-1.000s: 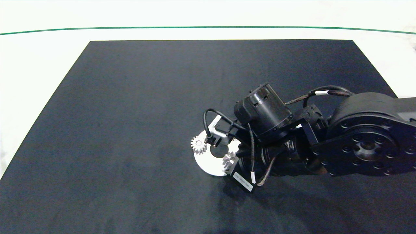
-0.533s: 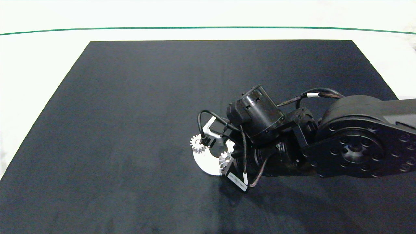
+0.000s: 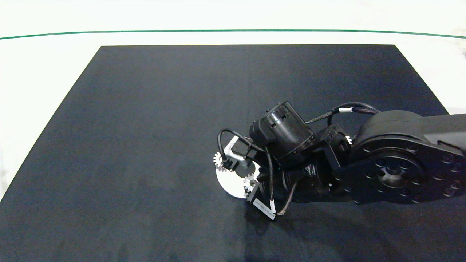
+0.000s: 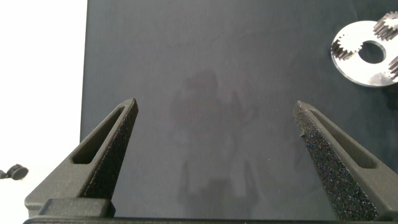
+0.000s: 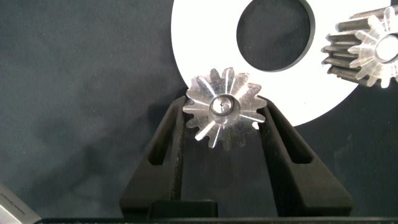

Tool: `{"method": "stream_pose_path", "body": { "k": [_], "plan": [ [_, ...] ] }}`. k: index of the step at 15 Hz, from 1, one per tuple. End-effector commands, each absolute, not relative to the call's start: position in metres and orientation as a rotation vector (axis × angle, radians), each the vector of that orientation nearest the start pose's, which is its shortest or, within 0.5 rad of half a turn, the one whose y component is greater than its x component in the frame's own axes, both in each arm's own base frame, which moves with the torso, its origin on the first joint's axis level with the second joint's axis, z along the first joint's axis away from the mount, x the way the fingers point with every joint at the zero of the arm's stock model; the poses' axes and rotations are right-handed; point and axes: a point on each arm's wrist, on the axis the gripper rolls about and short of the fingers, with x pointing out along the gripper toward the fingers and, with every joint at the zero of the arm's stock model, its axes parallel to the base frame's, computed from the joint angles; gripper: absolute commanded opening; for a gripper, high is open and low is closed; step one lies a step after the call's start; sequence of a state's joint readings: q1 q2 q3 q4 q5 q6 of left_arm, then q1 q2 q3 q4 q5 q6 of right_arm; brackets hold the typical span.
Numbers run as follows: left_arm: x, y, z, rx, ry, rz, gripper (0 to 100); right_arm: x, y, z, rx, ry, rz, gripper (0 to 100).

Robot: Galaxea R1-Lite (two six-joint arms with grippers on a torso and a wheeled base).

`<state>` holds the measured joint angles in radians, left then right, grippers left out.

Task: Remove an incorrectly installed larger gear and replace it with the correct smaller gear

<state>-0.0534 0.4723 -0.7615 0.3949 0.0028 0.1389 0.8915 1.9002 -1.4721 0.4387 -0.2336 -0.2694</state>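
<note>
The left gripper (image 4: pixel 214 134) is not seen from above. Its own camera shows it hanging over a bare part of the black mat (image 3: pixel 145 145), with its two grey fingers (image 4: pixel 106 155) spread wide apart and nothing between them. Far off in that same view lies the white ring plate (image 4: pixel 367 59) with gears on it.

From above, the mat covers most of the white table (image 3: pixel 43 72), and a thin green line (image 3: pixel 109 32) runs across the far side of the table.

A little right of the middle of the mat lies the white ring plate (image 3: pixel 229 180) — a flat round disc with a big hole in its middle. On the plate's left edge sits a straight-toothed gear (image 3: pixel 219 160) with a pale hub, partly hidden behind a black cable plug.

The smaller gear (image 5: pixel 224 107) is at the near right edge of the plate. It is shiny silver, with pointed, slanted teeth like a star and a small hole in the middle. The right gripper (image 5: pixel 224 121) has its two dark fingers (image 5: pixel 171 134) pressed on each side of it — it is gripping the smaller gear.

The right arm (image 3: pixel 393 160) comes in from the right side and bends down over the plate, hiding the plate's far right part.
</note>
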Motion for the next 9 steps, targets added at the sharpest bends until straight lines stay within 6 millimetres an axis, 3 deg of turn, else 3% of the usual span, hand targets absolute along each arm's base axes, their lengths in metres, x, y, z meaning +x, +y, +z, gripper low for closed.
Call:
{"method": "stream_pose_path", "body": {
  "k": [1,9],
  "plan": [
    [-0.0194,0.0011,0.2478,0.142,0.104,-0.056,100,0.2246,0.2706,0.2032,-0.719,0.665,0.72,22],
    [-0.0213,0.0012,0.2477,0.142,0.096,-0.056,100,0.2241,0.2696,0.1984,-0.73,0.68,0.709,22]
  ]
}}
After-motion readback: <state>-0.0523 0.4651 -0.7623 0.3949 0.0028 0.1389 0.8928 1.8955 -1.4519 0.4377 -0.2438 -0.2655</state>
